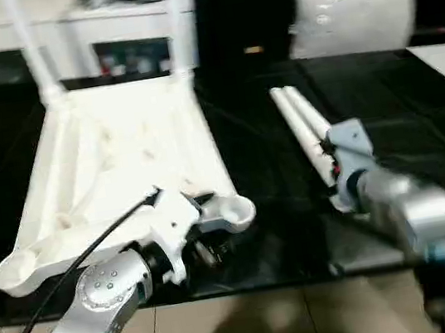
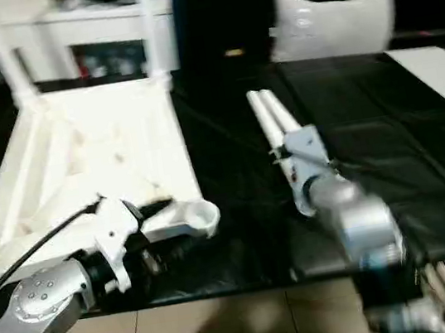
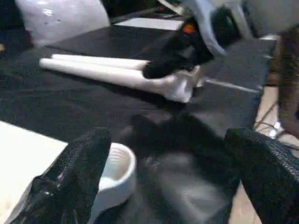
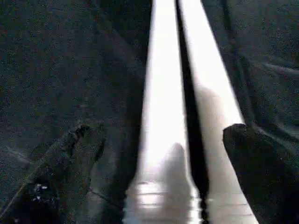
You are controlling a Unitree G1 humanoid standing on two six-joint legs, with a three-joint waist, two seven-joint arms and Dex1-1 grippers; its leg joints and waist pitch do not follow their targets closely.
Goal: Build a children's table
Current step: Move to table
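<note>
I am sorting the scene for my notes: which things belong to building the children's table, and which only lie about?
Job:
- white ribbed plastic tabletop, upside down
- two upright white legs
- two loose white tapered legs

Lying about:
- crumpled clear plastic bag
- white shelf unit

A black-covered work table (image 1: 418,129) over tan floor tiles (image 1: 255,329), white shelving (image 1: 93,27) behind

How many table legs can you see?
4. Two legs stand up in the far corner sockets of the upside-down tabletop, one on the left, one on the right. Two more loose legs lie side by side by the right gripper.
</note>
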